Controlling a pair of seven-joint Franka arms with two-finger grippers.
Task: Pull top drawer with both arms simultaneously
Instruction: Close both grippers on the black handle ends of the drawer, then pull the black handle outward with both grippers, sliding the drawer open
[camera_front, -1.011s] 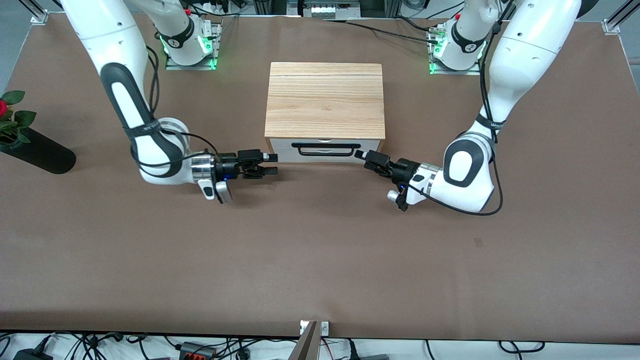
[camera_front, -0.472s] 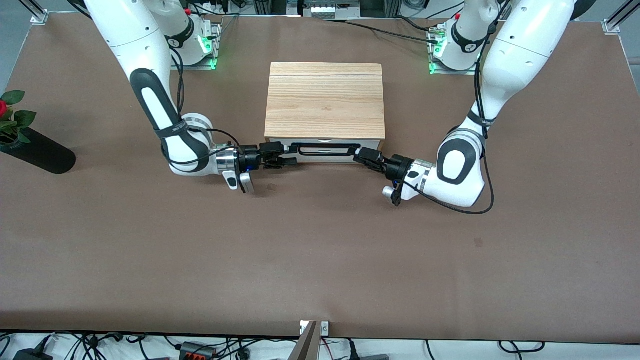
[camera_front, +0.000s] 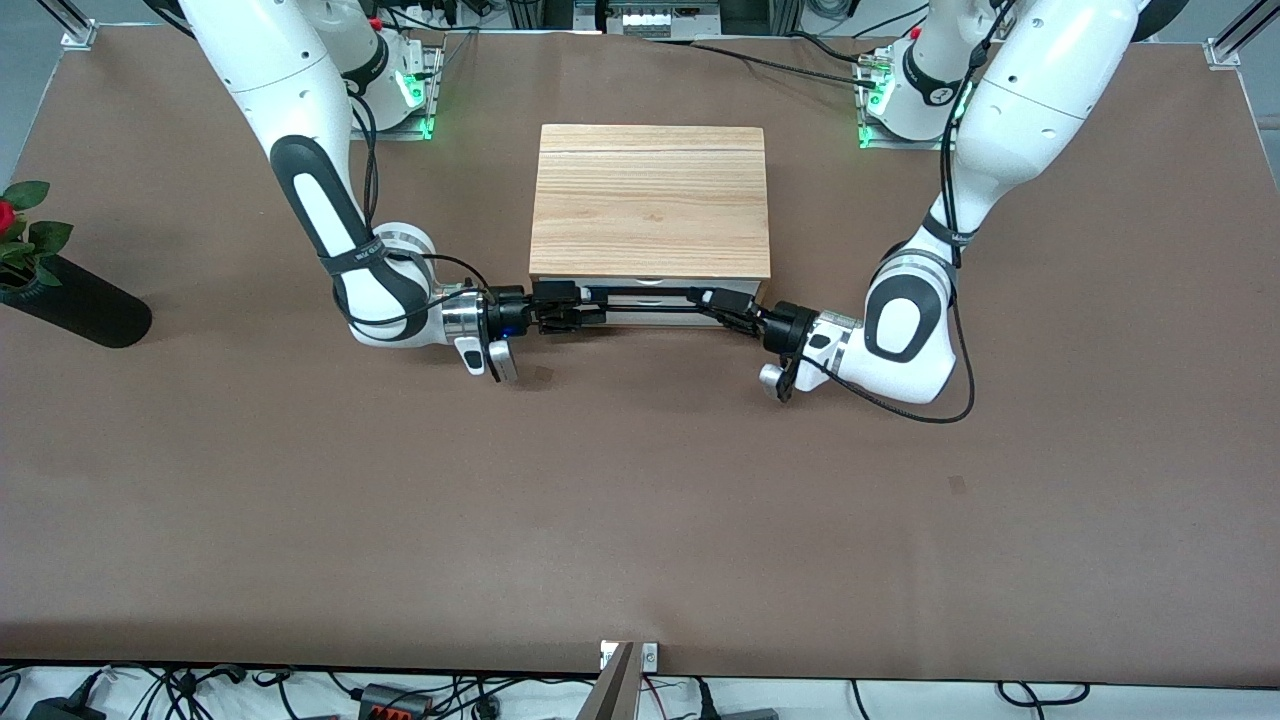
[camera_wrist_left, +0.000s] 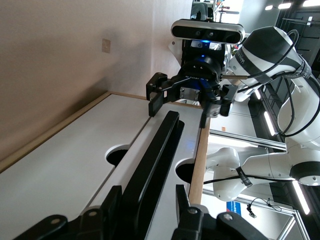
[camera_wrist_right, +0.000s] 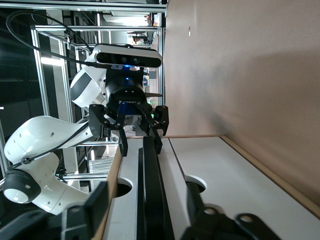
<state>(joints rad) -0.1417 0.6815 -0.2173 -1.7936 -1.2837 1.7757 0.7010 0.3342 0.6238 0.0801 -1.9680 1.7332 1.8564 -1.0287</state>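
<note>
Left gripper (camera_front: 712, 298) and right gripper (camera_front: 590, 302) each open astride an end of the top drawer's (camera_front: 650, 305) handle (camera_front: 650, 291); finger contact apparently none. Drawer shut.

Bright, even overhead light on the table (camera_front: 640, 500); soft shadows pool under both arms. Green glow at eleven and one o'clock. Wrist views blur up close.

White top drawer (camera_front: 650, 297) (shut), black-handled

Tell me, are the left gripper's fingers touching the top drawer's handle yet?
Apart. In the left wrist view the left gripper straddles the handle, with a gap at each finger.
</note>
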